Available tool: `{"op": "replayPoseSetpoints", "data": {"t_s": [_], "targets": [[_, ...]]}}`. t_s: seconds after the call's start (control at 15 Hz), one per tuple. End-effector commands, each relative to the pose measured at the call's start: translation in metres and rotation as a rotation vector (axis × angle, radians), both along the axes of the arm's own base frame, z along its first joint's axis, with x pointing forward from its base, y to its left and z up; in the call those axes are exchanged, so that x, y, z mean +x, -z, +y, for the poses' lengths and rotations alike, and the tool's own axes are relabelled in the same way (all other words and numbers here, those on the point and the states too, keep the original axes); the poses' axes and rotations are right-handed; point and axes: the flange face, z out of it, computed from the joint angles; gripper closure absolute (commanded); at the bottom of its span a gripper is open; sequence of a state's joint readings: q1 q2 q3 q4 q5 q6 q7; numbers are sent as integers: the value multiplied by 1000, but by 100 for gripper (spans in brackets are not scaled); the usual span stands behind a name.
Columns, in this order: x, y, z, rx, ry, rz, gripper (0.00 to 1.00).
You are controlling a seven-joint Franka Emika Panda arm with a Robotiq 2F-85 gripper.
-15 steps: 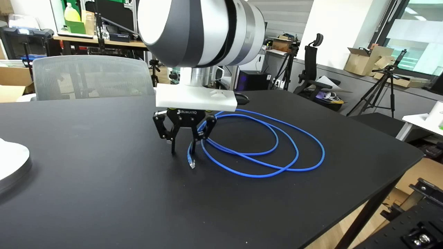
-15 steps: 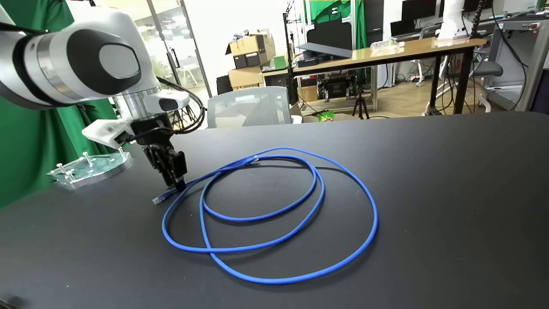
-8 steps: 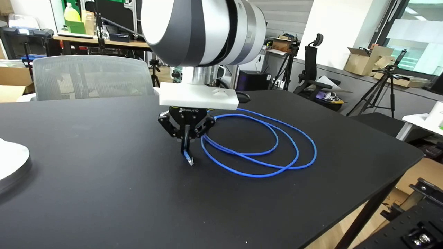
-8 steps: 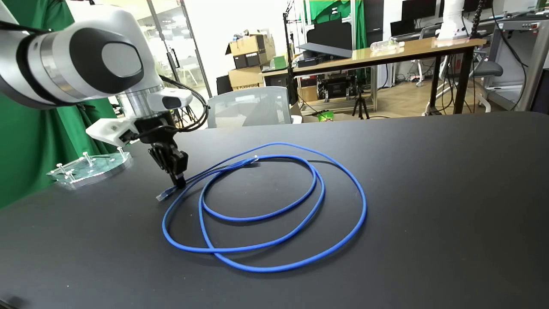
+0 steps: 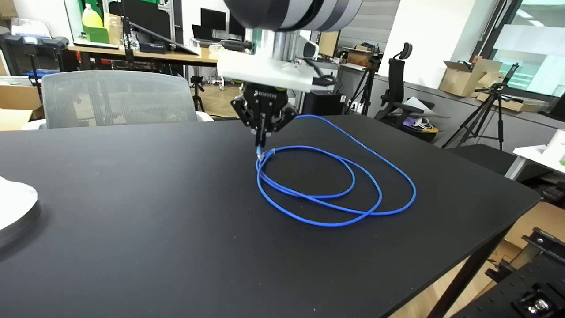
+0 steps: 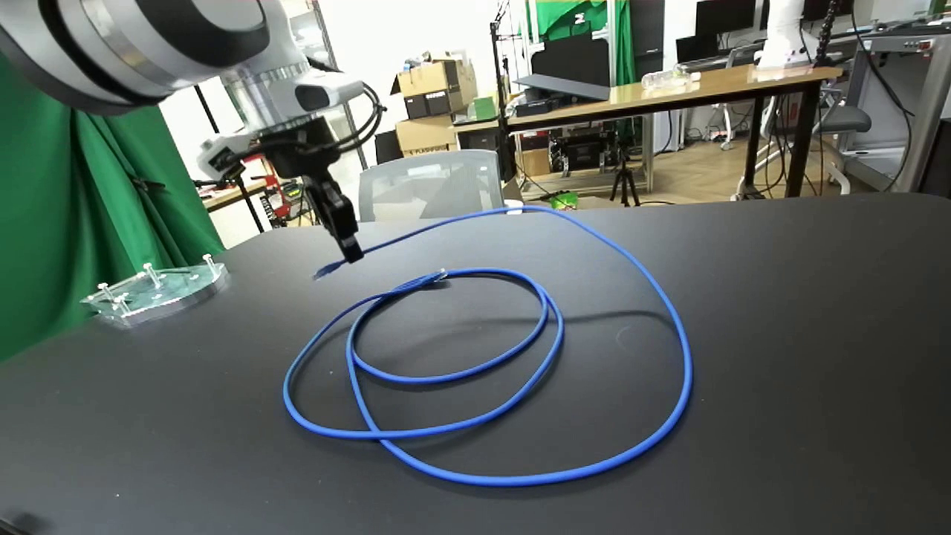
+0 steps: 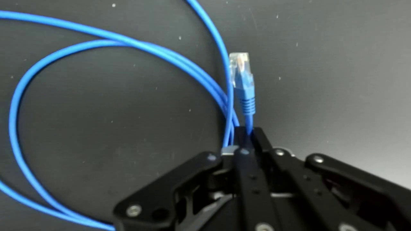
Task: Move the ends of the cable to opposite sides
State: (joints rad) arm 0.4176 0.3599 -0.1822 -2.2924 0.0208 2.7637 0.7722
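The blue cable (image 5: 326, 225) lies in loops on the black table; it also shows in an exterior view (image 6: 513, 481) and in the wrist view (image 7: 128, 40). My gripper (image 5: 260, 142) is shut on the cable just behind one end, whose clear plug (image 7: 241, 69) sticks out past the fingertips. In an exterior view my gripper (image 6: 353, 256) holds this end (image 6: 328, 270) above the table, with a stretch of cable lifted behind it. The other cable end (image 6: 438, 276) rests on the table against the inner loops. It is not visible in the wrist view.
The black table (image 5: 132, 212) has its edge (image 5: 463, 254) at the right in an exterior view. A clear plate with bolts (image 6: 160, 290) stands beside the arm. A white rounded object (image 5: 17, 203) sits at the table's left. A grey mesh chair (image 5: 119, 99) stands behind.
My gripper has gone from open around the cable near its end to shut on it. It has then risen and moved towards the chair side, lifting this end and widening the outer loop.
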Motion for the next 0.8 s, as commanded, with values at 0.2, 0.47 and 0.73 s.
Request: {"op": "replayPoseSetpoints", "data": {"t_s": [0.2,0.47,0.73], "targets": [[1,-63,-71,-31,319,-62,98],[1,-70,-115,-35,473,-66,98],[-1,-64,-172,-15,627,-51,98]]}}
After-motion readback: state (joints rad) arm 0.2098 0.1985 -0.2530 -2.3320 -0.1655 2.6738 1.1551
